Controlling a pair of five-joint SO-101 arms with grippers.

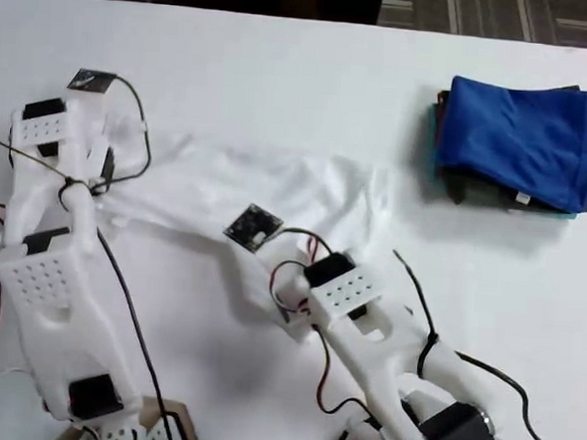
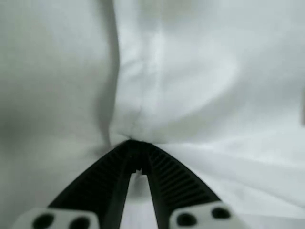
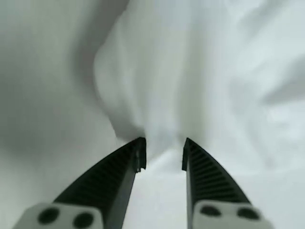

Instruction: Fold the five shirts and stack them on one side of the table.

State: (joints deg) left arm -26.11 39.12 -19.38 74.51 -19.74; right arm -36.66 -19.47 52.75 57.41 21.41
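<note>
White shirt point(image 1: 265, 188): one item, unfolded, rumpled, soft creases across the cloth, lying mid-table point(image 1: 283, 60) and reaching toward the left edge. Barely distinct from the white tabletop.
Left gripper point(image 2: 137, 147): claw closed, tips pinching a raised ridge of the white shirt.
Right gripper point(image 3: 163, 152): claw open, jaws apart, a bunched fold of cloth at the tips.
Folded stack point(image 1: 517, 144): blue shirt on top, darker ones beneath, near the far right corner.
</note>
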